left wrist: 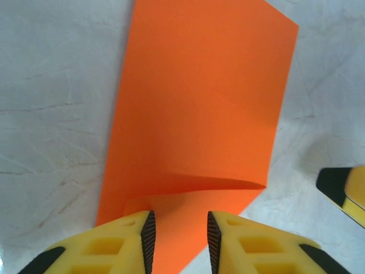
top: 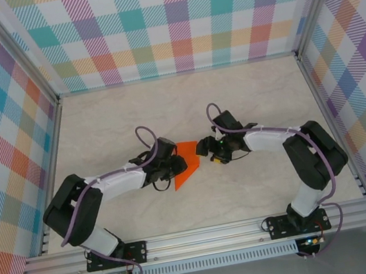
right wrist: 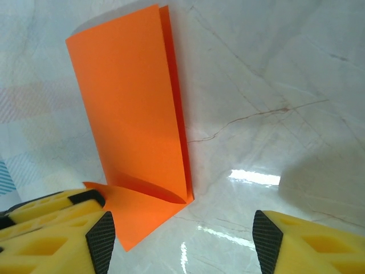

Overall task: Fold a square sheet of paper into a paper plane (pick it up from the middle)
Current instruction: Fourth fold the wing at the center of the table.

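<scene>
Marble-patterned worktop (top: 129, 111) lies under the square sheet of paper (top: 184, 165), and both arms reach in to it from opposite sides: the left arm (top: 113, 184) from the sheet's left, the right arm (top: 275, 139) from its right.

You can see in the right wrist view that the sheet is already doubled over into a long rectangle, 2 layers showing along one edge, flat on the worktop. That looks like 2 folds done, the second a corner folded over slantwise, so you are early in the job. A pointed nose is taking shape at the near end, but no wings and no dart shape are there yet, and the paper plane is mostly ahead of you.

Your left gripper (left wrist: 179, 220) sits over the sheet's near corner, its fingers a narrow gap apart with orange showing between them, so nothing is pinched. Your right gripper (right wrist: 183, 228) stands just beside the sheet, fingers spread wide and holding nothing.

Smallest of all, a curl (right wrist: 148, 188) lifts the top layer near that corner.
</scene>
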Controlling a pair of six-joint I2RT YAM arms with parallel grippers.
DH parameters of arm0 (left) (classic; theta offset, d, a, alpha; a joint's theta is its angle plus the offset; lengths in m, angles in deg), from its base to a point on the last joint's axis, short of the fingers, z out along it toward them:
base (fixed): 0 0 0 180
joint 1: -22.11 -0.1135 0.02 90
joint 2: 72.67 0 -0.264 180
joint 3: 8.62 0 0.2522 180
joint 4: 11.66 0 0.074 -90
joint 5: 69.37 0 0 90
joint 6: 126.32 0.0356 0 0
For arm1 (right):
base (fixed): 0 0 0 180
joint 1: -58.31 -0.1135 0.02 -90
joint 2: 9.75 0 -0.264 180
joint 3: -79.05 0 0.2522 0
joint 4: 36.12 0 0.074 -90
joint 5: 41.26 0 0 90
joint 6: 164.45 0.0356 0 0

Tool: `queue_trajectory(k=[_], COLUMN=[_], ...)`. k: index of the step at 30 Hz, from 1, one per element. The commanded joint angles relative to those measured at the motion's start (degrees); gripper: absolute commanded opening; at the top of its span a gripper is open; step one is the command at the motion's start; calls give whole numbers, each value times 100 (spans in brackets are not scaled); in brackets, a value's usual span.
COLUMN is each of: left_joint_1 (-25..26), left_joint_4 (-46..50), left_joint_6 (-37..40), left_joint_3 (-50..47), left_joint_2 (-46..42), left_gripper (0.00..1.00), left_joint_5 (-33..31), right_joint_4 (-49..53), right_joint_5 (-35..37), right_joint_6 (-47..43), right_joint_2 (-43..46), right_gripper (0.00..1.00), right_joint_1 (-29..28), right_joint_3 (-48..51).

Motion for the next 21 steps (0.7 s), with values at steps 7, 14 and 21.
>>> queue_trajectory(k=[7,14,21], left_joint_1=[-131,-149,-150], left_joint_4=[177,102,87], left_joint_6=[-167,-389,-413], left_joint_3=[5,-267,-330], left_joint_2=[350,245,196], left_gripper=[17,13,13], left_joint_5=[-426,-508,-502], right_joint_4=[-447,-562,-519], right_joint_5=[-856,-1138,-1166], right_joint_6=[251,417,418], right_joint_2=[-374,-580,-759], right_gripper=[62,54,50], right_joint_1=[-3,-46,-115], right_joint_3=[-102,-151,-271])
